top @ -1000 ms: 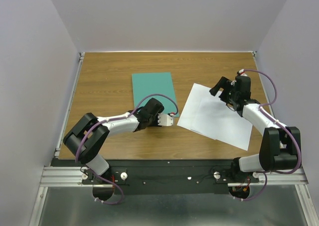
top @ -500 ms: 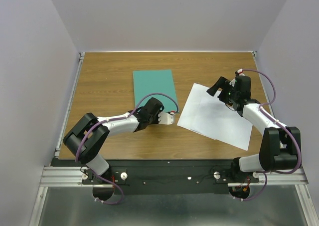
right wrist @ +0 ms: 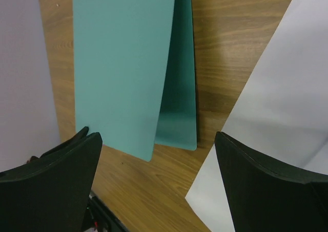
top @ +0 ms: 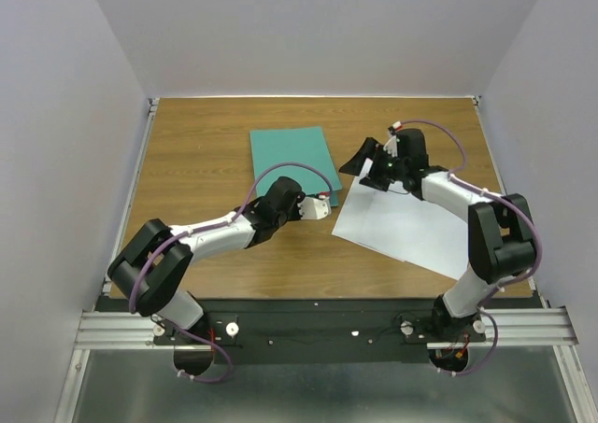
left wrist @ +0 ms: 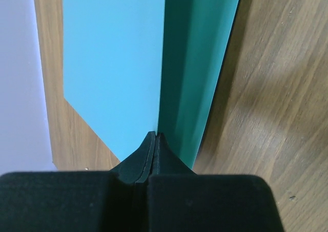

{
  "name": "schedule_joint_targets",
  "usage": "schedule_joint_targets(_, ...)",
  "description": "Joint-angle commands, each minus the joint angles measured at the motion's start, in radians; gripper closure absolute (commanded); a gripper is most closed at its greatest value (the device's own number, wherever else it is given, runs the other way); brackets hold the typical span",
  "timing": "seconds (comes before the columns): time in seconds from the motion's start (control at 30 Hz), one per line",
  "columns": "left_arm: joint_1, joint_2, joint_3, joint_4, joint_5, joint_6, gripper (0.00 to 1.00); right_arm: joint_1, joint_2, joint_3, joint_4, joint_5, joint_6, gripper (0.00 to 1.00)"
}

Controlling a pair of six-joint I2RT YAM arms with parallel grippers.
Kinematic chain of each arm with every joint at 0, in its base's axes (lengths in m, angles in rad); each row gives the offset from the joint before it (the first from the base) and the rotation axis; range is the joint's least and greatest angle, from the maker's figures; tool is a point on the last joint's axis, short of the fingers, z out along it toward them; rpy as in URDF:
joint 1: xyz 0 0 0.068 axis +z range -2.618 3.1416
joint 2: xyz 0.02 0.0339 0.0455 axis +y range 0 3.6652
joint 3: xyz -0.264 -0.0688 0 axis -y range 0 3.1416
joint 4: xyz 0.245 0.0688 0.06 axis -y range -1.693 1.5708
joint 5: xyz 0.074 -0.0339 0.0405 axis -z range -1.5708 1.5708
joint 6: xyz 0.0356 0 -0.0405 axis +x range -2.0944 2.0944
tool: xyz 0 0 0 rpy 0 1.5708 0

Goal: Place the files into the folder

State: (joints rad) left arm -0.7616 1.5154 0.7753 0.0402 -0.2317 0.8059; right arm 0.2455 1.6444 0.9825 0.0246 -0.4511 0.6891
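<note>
The teal-green folder (top: 290, 157) lies flat at the table's middle back. My left gripper (top: 322, 204) is shut on the near left corner of its cover. In the left wrist view the thin cover (left wrist: 113, 63) runs out from between the closed jaws (left wrist: 155, 135), raised off the darker lower leaf (left wrist: 197, 63). The white files (top: 411, 218) lie stacked to the folder's right. My right gripper (top: 369, 166) hovers open over the files' far left corner, facing the folder. Through its wide gap (right wrist: 154, 137) I see the raised cover (right wrist: 123, 63), the lower leaf (right wrist: 179, 104) and the files (right wrist: 287, 88).
Bare wooden tabletop (top: 196, 171) surrounds the folder and papers. White walls close in the back and both sides. A metal rail (top: 318, 325) with the arm bases runs along the near edge.
My left gripper shut on the folder's cover corner and lifted it slightly. The right arm swung left from over the files toward the folder, still open.
</note>
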Motion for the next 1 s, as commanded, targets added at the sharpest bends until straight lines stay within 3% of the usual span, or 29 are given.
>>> schedule_joint_targets(0.0, -0.005, -0.052, -0.016, 0.033, 0.008, -0.037, 1.00, 0.034, 0.112, 0.024, 0.087, -0.032, 0.153, 0.00)
schedule_joint_targets(0.07, -0.005, -0.054, -0.018, 0.033, 0.012, -0.034, 1.00, 0.058, 0.133, 0.022, 0.181, -0.063, 0.185, 0.01)
schedule_joint_targets(0.2, -0.005, -0.049, -0.018, 0.039, 0.023, -0.039, 1.00, 0.093, 0.161, 0.047, 0.210, -0.075, 0.199, 0.01)
schedule_joint_targets(0.5, -0.007, -0.035, 0.015, 0.029, 0.052, -0.056, 1.00, 0.118, 0.245, 0.024, 0.382, -0.143, 0.326, 0.20)
schedule_joint_targets(0.6, -0.007, -0.035, 0.030, 0.024, 0.057, -0.060, 1.00, 0.133, 0.270, 0.036, 0.402, -0.129, 0.346, 0.32)
schedule_joint_targets(0.73, -0.007, -0.032, 0.051, 0.001, 0.080, -0.068, 1.00, 0.141, 0.279, 0.038, 0.420, -0.100, 0.362, 0.74)
schedule_joint_targets(0.77, -0.007, -0.034, 0.056, -0.005, 0.080, -0.063, 0.96, 0.144, 0.275, 0.036, 0.419, -0.086, 0.360, 0.80)
schedule_joint_targets(0.87, -0.008, -0.038, 0.105, -0.074, 0.075, -0.047, 0.51, 0.144, 0.265, 0.039, 0.411, -0.067, 0.342, 0.99)
schedule_joint_targets(0.93, -0.007, -0.043, 0.188, -0.141, 0.048, -0.048, 0.27, 0.146, 0.262, 0.062, 0.394, -0.058, 0.313, 0.99)
schedule_joint_targets(0.97, -0.004, -0.046, 0.221, -0.160, 0.045, -0.048, 0.24, 0.146, 0.262, 0.083, 0.370, -0.063, 0.296, 0.99)
